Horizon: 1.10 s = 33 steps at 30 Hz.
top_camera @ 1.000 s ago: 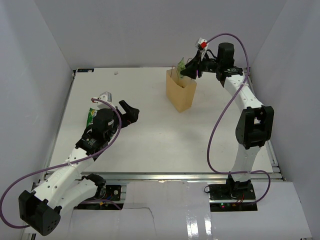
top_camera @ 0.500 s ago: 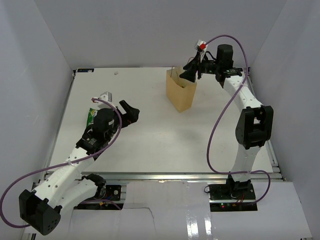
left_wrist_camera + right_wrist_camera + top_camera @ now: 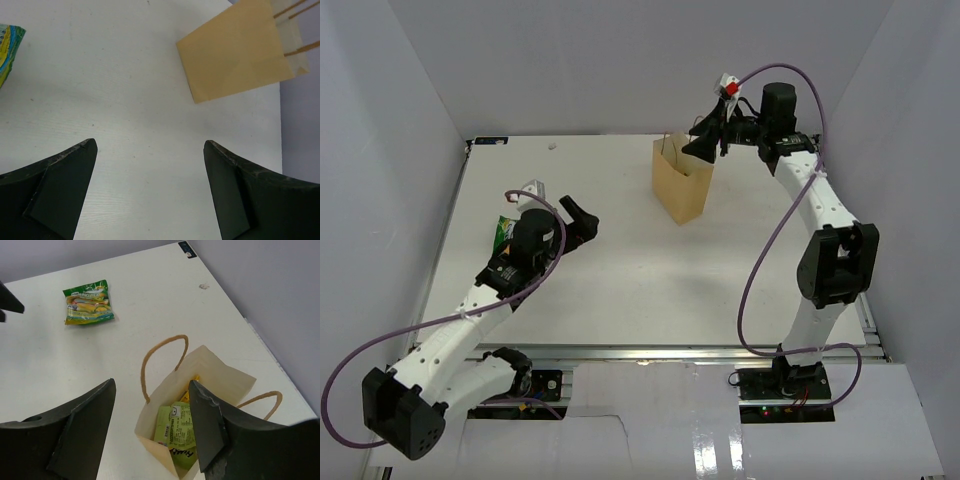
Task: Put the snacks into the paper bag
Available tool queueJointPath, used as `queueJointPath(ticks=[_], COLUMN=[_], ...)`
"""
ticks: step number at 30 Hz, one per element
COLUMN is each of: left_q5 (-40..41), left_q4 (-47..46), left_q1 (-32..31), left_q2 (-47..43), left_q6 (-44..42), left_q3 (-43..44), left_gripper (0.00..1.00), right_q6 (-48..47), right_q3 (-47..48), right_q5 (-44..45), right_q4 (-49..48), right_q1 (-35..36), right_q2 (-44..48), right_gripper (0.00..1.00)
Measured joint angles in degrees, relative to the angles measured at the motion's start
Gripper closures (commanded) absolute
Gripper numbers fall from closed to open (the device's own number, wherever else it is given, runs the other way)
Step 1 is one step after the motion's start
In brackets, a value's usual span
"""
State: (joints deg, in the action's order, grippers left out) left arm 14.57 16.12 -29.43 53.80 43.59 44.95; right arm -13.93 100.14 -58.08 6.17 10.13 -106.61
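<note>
Right wrist view: my right pincer (image 3: 151, 382) hangs spread and empty directly over the open mouth of the paper bag (image 3: 225, 372), a release position I judge, since green-and-white snacks (image 3: 175, 427) already lie inside. One green-and-yellow packet (image 3: 87, 302) lies flat on the tabletop (image 3: 50, 355) at eleven o'clock from the bag. My left pincer (image 3: 150, 150), near that packet, is likewise spread on nothing, which I take as readiness for the pickup.
</note>
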Motion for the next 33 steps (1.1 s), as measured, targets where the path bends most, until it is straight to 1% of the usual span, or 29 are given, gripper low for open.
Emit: queueJointPath(ticks=[2,3,7,10,12,15,18,20,22,26,27,29,30,31,33], left_q5=[-0.09,-1.49,-7.58,-9.38,-9.51,-10.01,-10.75,-11.02,-11.13,-11.08,-11.10,-11.17,-11.21,-11.37,-11.76], left_q4=[2.58,4.00,7.04,8.79,10.12,11.02,10.12,9.27,8.94,7.37,6.95,5.86,5.42,4.81,3.52], left_q1=[1.57,3.74,16.68,24.55,27.52,31.36,34.62,36.33,37.38,38.84,39.15,39.50,39.60,39.71,39.82], left_q2=[3.39,5.46,13.27,16.39,17.35,19.41,22.56,24.65,26.67,31.17,32.20,33.86,34.51,35.04,35.69], left_q6=[2.12,3.43,8.22,11.82,14.60,19.65,23.82,25.99,27.39,28.48,28.50,28.57,28.59,28.63,28.79], left_q3=[2.58,3.80,4.90,3.63,3.39,3.41,2.29,0.98,0.44,0.72,0.96,1.33,1.62,1.77,2.03], left_gripper=[0.02,0.04,0.04,0.04,0.04,0.04,0.07,0.09,0.14,0.20,0.25,0.31,0.35,0.48,0.58], right_q6=[-1.57,-2.73,-7.63,-11.28,-13.90,-16.68,-18.51,-19.43,-19.87,-20.65,-20.79,-20.96,-21.00,-21.00,-21.00], right_q3=[-0.50,-1.31,-8.96,-17.40,-23.89,-32.13,-38.25,-40.68,-41.42,-41.44,-41.44,-41.44,-41.44,-41.44,-41.44], right_q5=[0.57,1.14,2.38,2.95,3.76,5.03,6.10,6.67,6.75,6.69,6.69,6.69,6.69,6.69,6.67], right_q4=[2.60,4.15,9.01,12.24,14.56,18.43,21.24,22.51,22.91,22.75,22.77,22.77,22.77,22.80,22.77], right_q1=[-0.11,-0.31,-2.34,-5.35,-7.65,-10.05,-11.28,-11.69,-11.78,-11.78,-11.78,-11.78,-11.80,-11.85,-11.85], right_q2=[3.13,5.31,15.28,21.42,23.98,25.27,26.25,27.26,28.04,28.68,28.68,28.68,28.68,28.68,28.68], right_gripper=[0.32,0.31,0.28,0.25,0.25,0.25,0.25,0.25,0.25,0.25,0.25,0.25,0.25,0.25,0.25])
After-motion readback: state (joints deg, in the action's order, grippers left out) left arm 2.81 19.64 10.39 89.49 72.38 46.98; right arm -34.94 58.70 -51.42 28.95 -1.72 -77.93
